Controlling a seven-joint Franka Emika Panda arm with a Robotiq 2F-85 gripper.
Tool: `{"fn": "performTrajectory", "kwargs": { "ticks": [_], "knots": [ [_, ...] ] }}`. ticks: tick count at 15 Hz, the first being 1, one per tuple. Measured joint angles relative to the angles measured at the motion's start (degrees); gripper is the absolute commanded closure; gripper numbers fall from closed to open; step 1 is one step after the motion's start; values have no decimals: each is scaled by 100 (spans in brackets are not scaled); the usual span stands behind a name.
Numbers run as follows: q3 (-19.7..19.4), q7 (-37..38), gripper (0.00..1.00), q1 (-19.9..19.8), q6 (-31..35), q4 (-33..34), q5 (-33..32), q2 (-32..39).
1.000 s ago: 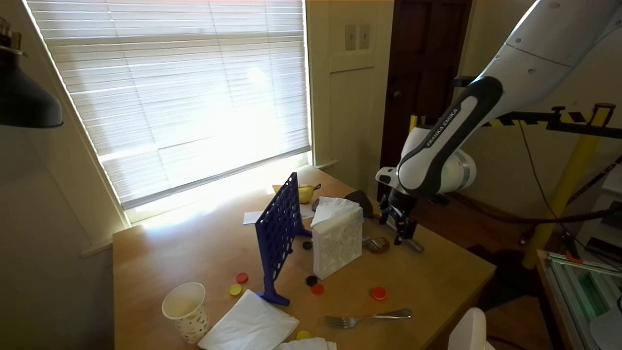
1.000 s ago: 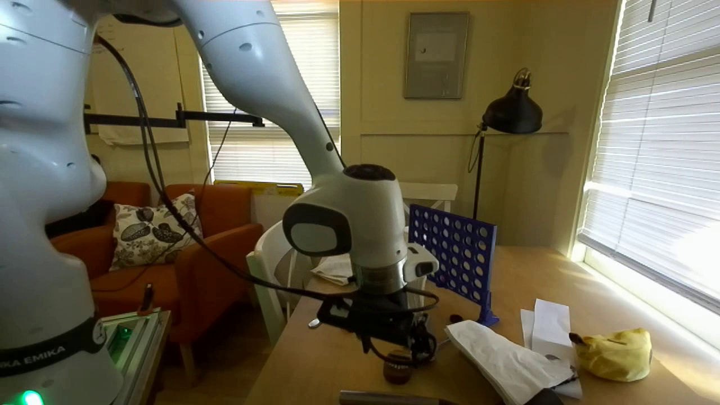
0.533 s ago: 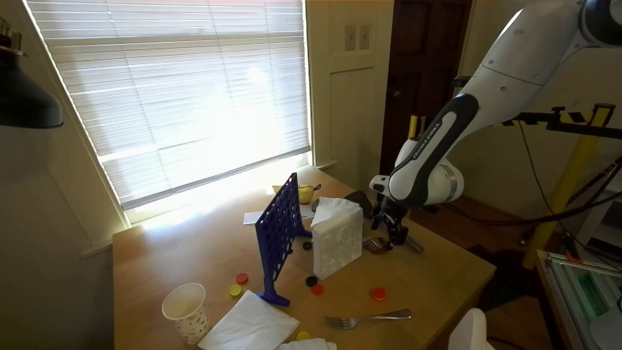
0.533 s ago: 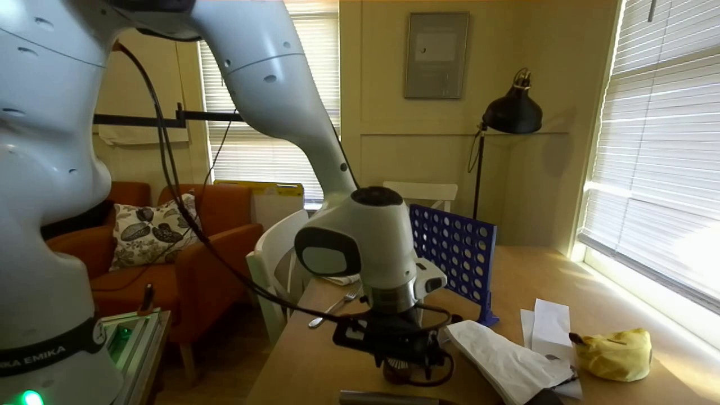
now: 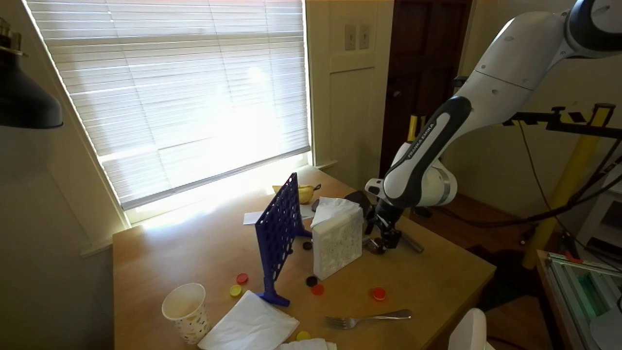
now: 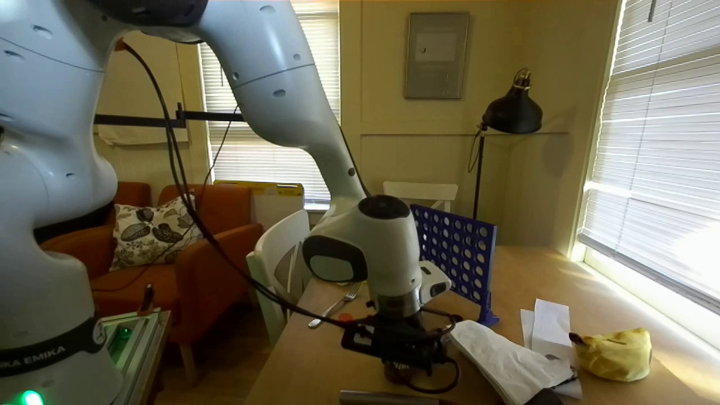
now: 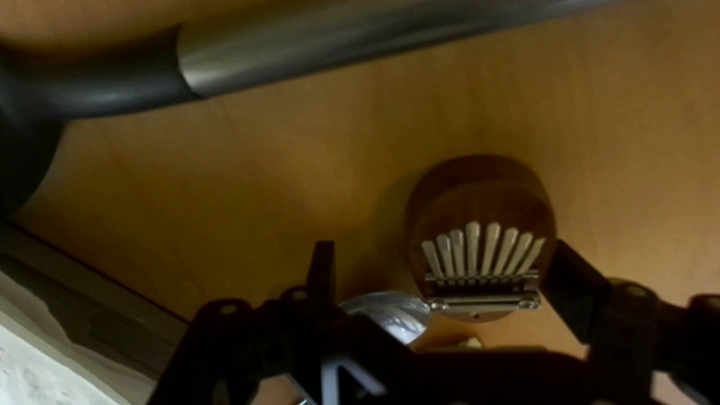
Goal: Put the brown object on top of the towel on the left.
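Since the earlier frame, the gripper (image 7: 441,250) had shifted slightly lower and closer to the white napkin holder (image 5: 337,243); the brown thumb piano (image 7: 481,236) showed no clear displacement. For the task, this was judged to be the end of the approach, with grasping and carrying not yet done. The thumb piano rested on the table (image 5: 194,253) just beside the napkin holder, on the side toward the arm (image 5: 486,92), with what appeared to be a spoon (image 7: 394,315) between the two. The folded towel (image 5: 250,321), presumed to be the target, lay close to the napkin holder. The arm reached down from above in both exterior views, wrist (image 6: 388,259) pointing at the table beside the napkin holder. The gripper stood wide and held nothing. In the wrist view the thumb piano appeared between its fingers (image 7: 579,289), close to one and farther from its opposite; contact could not be confirmed. Closing there was judged liable to push it sideways.
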Motion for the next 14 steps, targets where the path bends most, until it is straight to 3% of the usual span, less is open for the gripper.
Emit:
{"fn": "performTrajectory", "kwargs": {
  "ticks": [4, 9, 11, 14],
  "knots": [
    [-78, 20, 66, 66, -276, -2, -48, -58],
    [-320, 332, 67, 243, -838, 3, -493, -224],
    [-599, 744, 67, 492, -1297, 0, -786, -376],
    [-599, 944, 67, 620, -2114, 3, -765, -806]
  ]
}}
